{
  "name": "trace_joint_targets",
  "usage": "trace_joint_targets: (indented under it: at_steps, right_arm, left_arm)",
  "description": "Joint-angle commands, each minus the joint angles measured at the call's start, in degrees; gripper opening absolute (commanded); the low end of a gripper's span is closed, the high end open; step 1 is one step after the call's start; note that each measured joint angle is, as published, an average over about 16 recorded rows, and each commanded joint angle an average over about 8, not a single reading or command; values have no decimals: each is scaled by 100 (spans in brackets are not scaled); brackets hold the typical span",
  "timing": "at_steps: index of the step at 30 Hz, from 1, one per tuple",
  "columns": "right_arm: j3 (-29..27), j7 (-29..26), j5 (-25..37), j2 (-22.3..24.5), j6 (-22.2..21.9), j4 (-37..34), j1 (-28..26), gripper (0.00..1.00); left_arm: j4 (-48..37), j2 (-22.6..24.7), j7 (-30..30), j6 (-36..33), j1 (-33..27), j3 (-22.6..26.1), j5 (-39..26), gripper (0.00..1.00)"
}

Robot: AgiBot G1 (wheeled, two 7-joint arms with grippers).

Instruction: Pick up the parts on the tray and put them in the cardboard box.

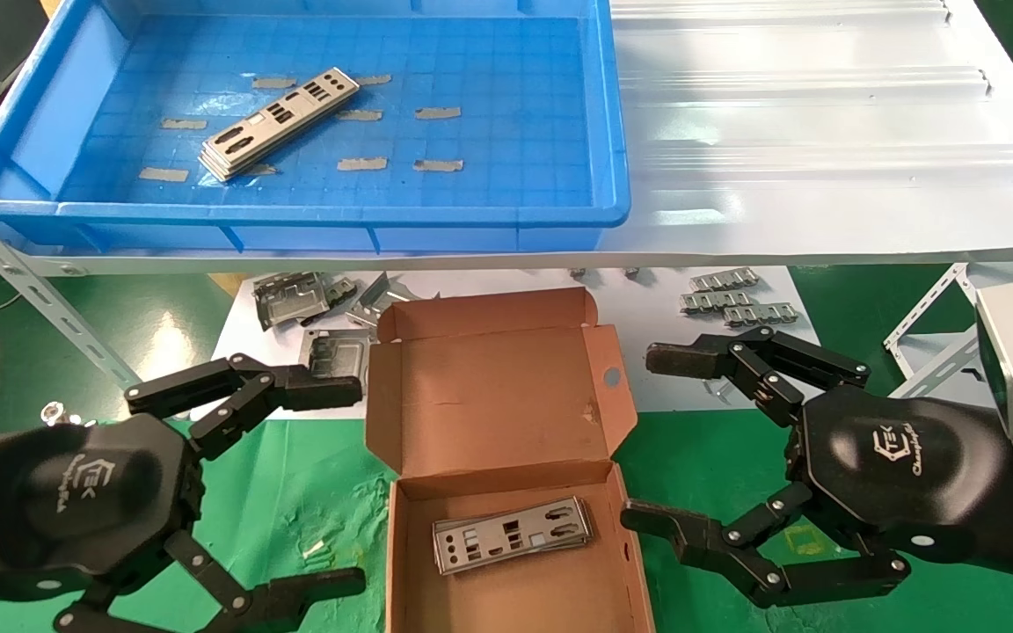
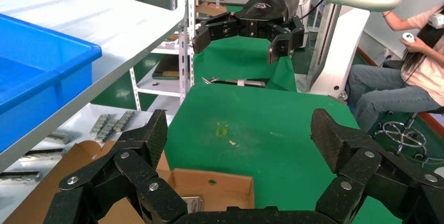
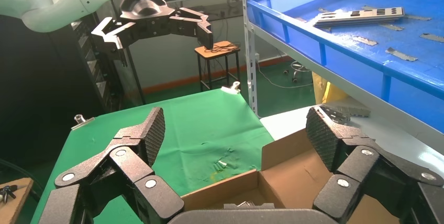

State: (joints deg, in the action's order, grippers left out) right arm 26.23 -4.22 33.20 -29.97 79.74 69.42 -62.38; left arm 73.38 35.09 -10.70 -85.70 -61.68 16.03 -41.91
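Both jaws flank cardboard box [image 1: 506,457], spread wide, parts [image 1: 511,534] inside.

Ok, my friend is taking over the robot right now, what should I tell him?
Left gripper: open, empty, beside the cardboard box on its left.
Right gripper: open, empty, on the box's right.
Done: some parts lie in the box's base; lid open.
Left: a small stack of parts still lies in the blue tray on the shelf.
Next, probably: reach up to the tray, lift a plate, bring it down.
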Motion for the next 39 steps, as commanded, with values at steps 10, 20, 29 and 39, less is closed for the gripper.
trace_joint_targets:
  at_steps: [10, 20, 29, 39]
  right_arm:
    - [0, 0, 0, 0, 0, 0, 0, 100]
    - [0, 0, 0, 0, 0, 0, 0, 100]
    - [0, 0, 0, 0, 0, 0, 0, 100]
    - [0, 0, 0, 0, 0, 0, 0, 100]
  left_arm:
    - [0, 0, 0, 0, 0, 0, 0, 100]
    - [0, 0, 0, 0, 0, 0, 0, 100]
    - [0, 0, 0, 0, 0, 0, 0, 100]
    - [0, 0, 0, 0, 0, 0, 0, 100]
